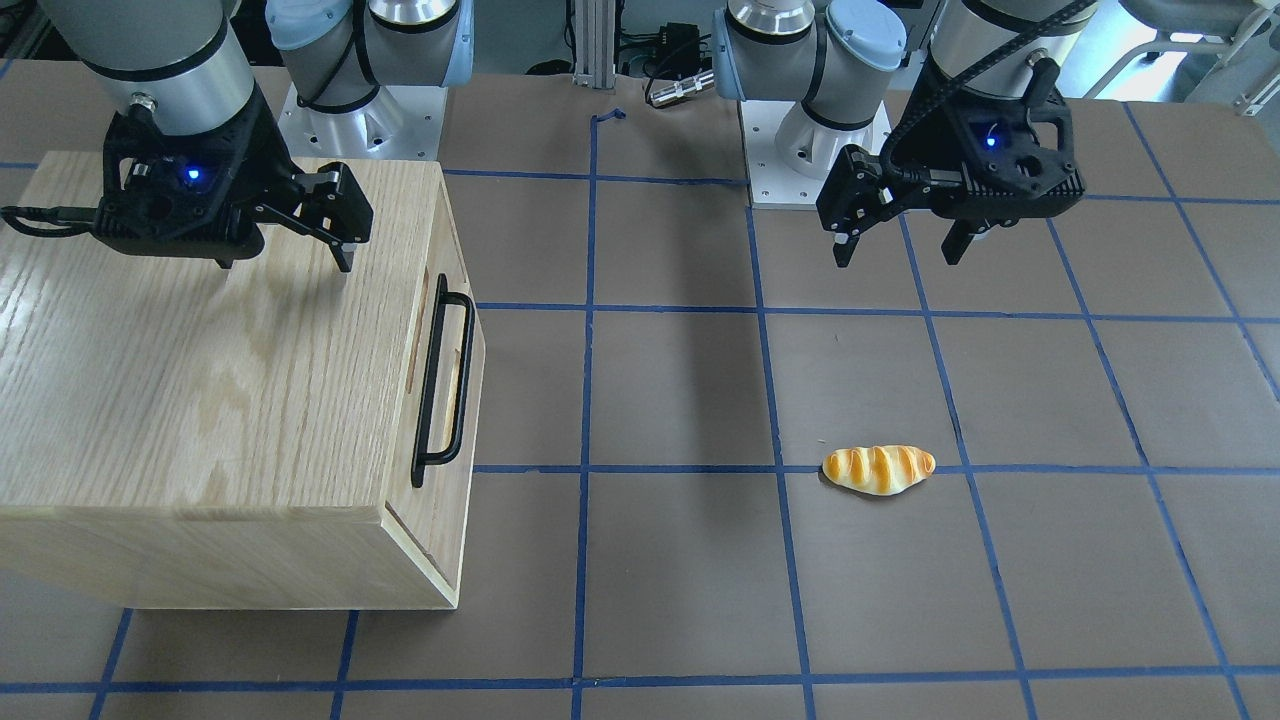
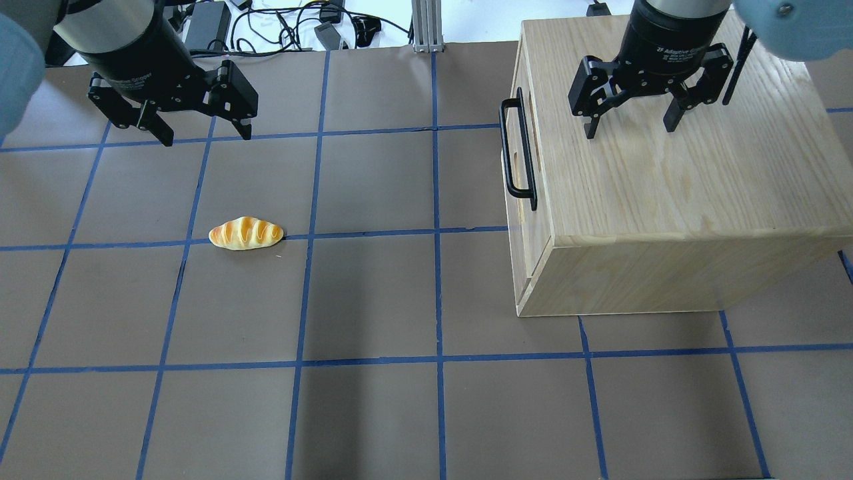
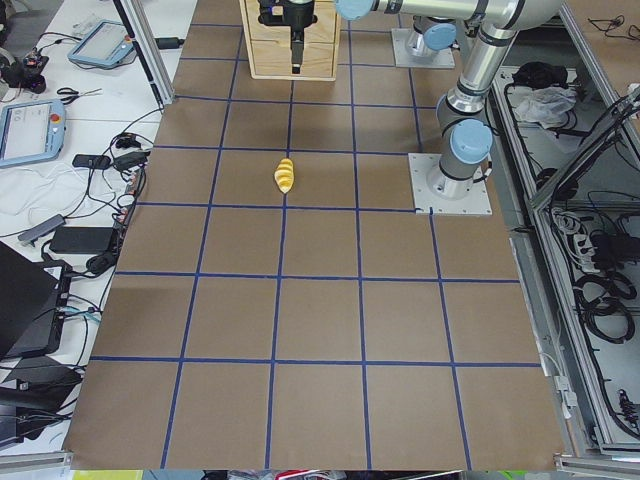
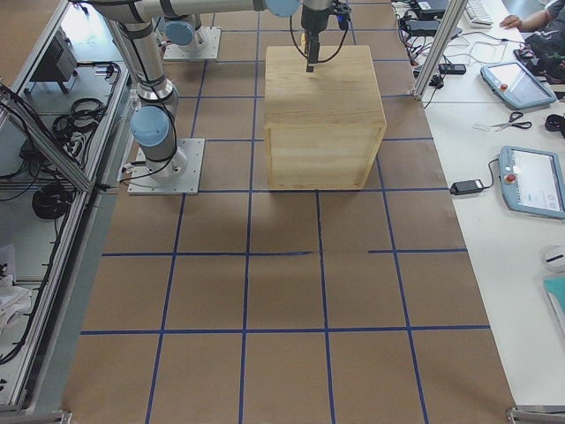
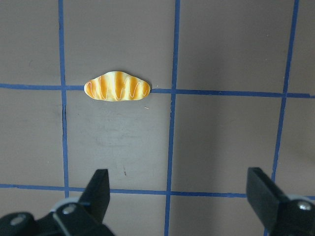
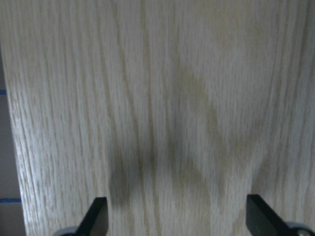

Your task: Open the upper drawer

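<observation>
The upper drawer's front panel [image 1: 447, 370] [image 2: 523, 227] faces the table's middle and looks shut. It carries a long black bar handle [image 1: 443, 380] [image 2: 518, 153]. My right gripper [image 2: 630, 132] [image 1: 285, 265] is open and empty. It hangs above the oak cabinet's top [image 2: 666, 187] [image 6: 162, 98], back from the handle edge. My left gripper [image 2: 207, 138] [image 1: 897, 258] is open and empty over the bare mat, far from the drawer. Its wrist view shows both fingertips [image 5: 98, 191] spread wide apart.
A toy bread roll [image 2: 245, 233] [image 1: 878, 468] [image 5: 117, 87] lies on the brown mat with its blue tape grid, in front of my left gripper. The cabinet [image 4: 322, 115] stands on my right side. Cables and tablets lie on side benches.
</observation>
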Motion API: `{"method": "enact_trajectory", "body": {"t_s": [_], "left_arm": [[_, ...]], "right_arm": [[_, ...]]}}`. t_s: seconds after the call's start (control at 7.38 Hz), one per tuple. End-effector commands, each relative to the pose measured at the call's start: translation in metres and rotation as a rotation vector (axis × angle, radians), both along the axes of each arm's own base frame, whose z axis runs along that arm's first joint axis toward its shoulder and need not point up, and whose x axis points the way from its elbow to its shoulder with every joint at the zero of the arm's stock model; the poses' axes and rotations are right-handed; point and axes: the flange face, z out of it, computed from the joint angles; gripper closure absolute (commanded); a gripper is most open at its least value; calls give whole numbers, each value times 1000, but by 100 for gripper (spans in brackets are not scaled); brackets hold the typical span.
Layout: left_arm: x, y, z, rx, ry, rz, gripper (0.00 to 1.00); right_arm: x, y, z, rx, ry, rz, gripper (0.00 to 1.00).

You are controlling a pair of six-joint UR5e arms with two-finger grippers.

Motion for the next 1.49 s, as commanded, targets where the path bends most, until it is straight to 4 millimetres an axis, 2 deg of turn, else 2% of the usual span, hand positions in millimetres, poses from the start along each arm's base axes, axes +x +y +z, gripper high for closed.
{"method": "enact_trajectory", "body": {"t_s": [0.0, 1.36], "left_arm": [[0, 0, 0, 0, 0, 0, 0], [-9, -6, -7, 3, 11, -13, 0]], "right_arm": [[0, 0, 0, 0, 0, -1, 0], [0, 0, -1, 1, 0, -1, 0]]}}
